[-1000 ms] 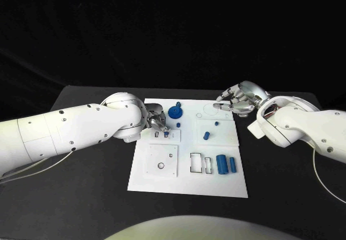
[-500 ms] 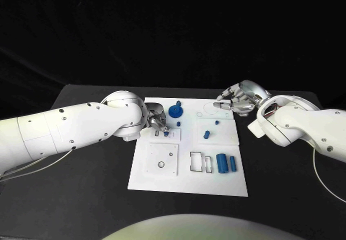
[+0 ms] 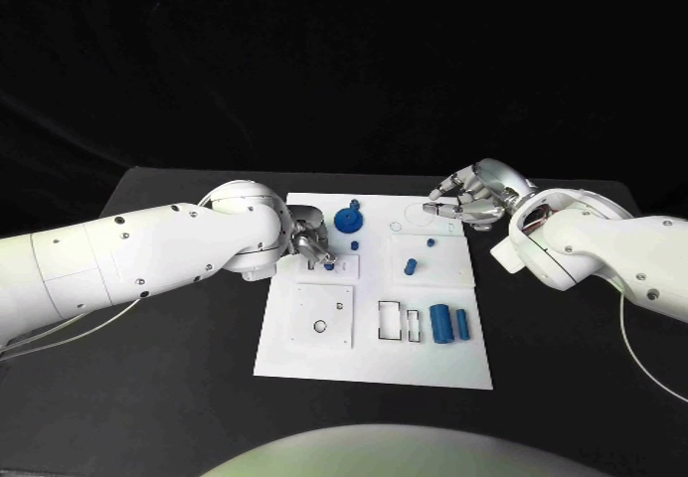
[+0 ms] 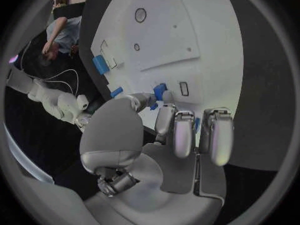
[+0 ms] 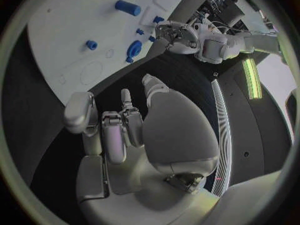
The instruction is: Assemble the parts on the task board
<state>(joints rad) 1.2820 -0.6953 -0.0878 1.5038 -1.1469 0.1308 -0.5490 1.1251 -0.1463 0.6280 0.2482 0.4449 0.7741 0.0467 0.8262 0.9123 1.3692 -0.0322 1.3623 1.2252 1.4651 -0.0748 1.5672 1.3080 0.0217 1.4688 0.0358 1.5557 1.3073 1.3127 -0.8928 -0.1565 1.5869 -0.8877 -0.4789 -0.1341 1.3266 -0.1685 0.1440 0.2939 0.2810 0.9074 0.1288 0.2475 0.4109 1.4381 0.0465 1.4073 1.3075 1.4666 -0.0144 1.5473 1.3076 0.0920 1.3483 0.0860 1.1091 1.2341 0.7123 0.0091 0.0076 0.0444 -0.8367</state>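
Task board [image 3: 376,348] lies mid-table, blue parts scattered over its far half and right side. Left hand [image 3: 313,246] sits at the board's far-left area, fingers curled down and pinching a small blue part [image 4: 160,91] beside a rectangular slot. Right hand [image 3: 467,203] hovers at the board's far-right corner, fingers loosely curled, holding nothing

Left hand [image 3: 313,244] on task board [image 3: 376,328] — right hand [image 3: 461,203] at far corner.
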